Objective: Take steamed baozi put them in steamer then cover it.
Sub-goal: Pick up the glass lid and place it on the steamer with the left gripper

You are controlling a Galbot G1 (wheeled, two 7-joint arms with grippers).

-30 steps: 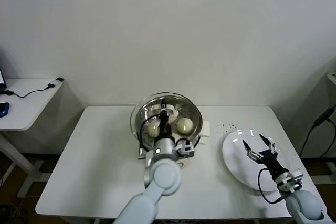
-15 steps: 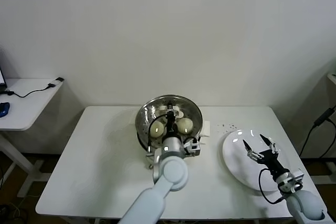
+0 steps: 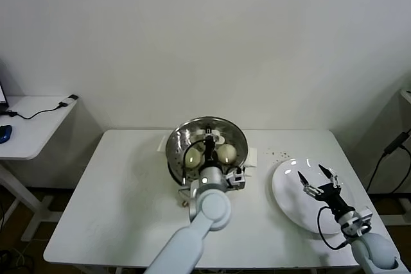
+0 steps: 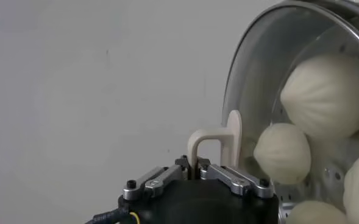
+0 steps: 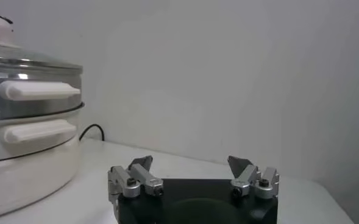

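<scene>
Gripping the cream-white handle of the cover, the left gripper had its fingers closed on it, a hold plain only in the left wrist view. That view also showed, through the glass, four steamed baozi lying on the perforated floor of the steamer. From the head view the cover sat over the steamer at the far middle of the table, and only two buns could be made out clearly beneath it, the left arm hiding the near rim and the handle. The right gripper hovered over the white plate at the table's right side, its fingers spread wide and holding nothing. The right wrist view alone showed the steamer from the side, stacked on its white pot base with side handles, cut off at the picture's edge.
</scene>
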